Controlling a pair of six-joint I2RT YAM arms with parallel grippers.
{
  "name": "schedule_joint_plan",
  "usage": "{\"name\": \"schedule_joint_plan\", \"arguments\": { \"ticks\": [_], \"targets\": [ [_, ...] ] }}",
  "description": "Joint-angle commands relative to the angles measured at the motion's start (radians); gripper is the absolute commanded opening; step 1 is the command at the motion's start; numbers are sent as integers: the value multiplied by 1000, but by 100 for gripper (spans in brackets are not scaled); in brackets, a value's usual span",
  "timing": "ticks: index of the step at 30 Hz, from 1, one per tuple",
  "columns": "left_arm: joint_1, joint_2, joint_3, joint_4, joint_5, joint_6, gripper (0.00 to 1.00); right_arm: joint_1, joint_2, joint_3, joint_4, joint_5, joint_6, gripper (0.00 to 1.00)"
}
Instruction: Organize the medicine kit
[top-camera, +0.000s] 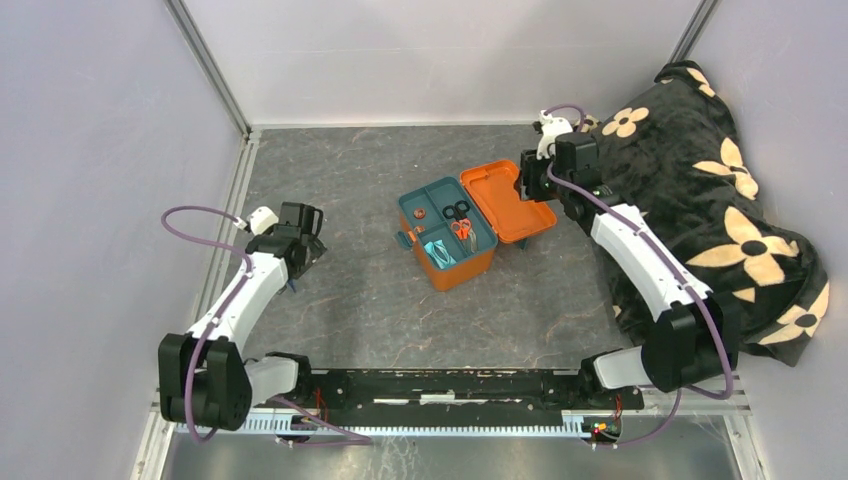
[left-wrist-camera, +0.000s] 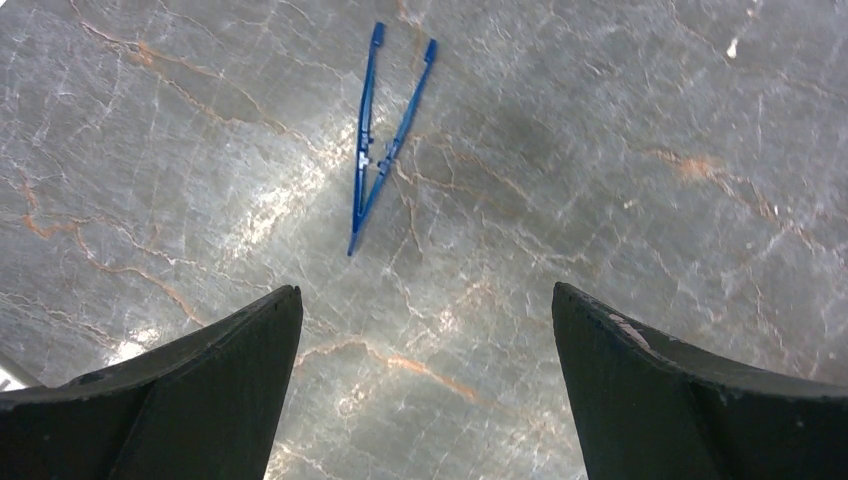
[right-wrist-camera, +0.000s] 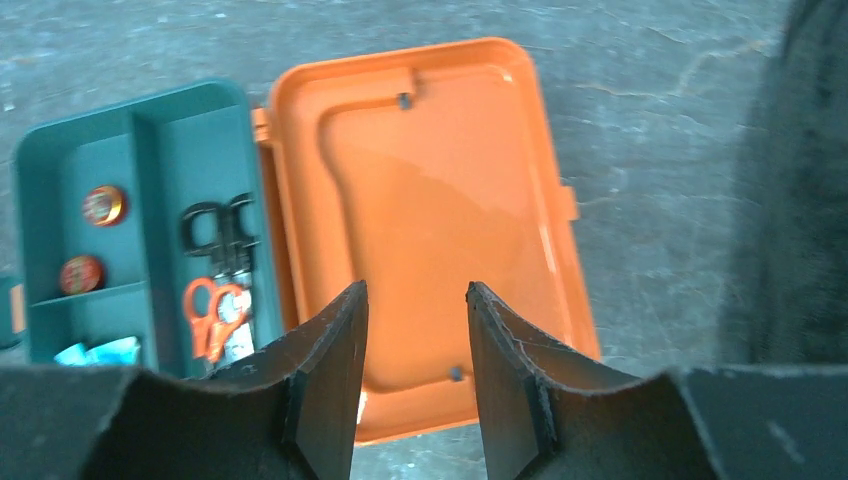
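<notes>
Top view: the medicine kit (top-camera: 455, 240) lies open mid-counter (top-camera: 350, 320), its lid (top-camera: 510, 200) beneath the right claw (top-camera: 532, 185); the left claw (top-camera: 300, 248) is well apart.

Left wrist: only here are the blue tweezers (left-wrist-camera: 385, 140) plain, ahead of wide-open, empty jaws. Best to descend straddling both legs.

Right wrist: jaws half-open and empty, over the lid.

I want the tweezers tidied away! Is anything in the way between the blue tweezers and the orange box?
Nothing visible. The blue tweezers lie below the open left gripper, with only bare tabletop toward the medicine kit.
</notes>
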Motion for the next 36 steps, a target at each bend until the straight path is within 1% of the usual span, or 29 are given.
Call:
{"name": "schedule_joint_plan", "arguments": {
  "ticks": [1,6,10,14,17,25,36],
  "targets": [
    [46,48,-11,87,-65,7,100,46,-55,-17,30,-35,19,47],
    [89,126,-46,177,-80,4,99,61,-51,-13,21,-71,8,47],
    [117,160,-87,276,-18,-2,92,68,-60,-27,32,-93,7,47],
    [126,191,-96,293,5,-5,88,72,-70,-28,33,-99,2,47],
    [126,222,-108,294,8,-11,82,73,-71,-25,32,-100,-3,47],
    [134,249,-113,314,-12,-7,59,73,-71,-23,34,-115,-7,48],
    [139,259,-125,332,19,-7,22,74,-76,-20,32,-115,-11,48]
  ]
}}
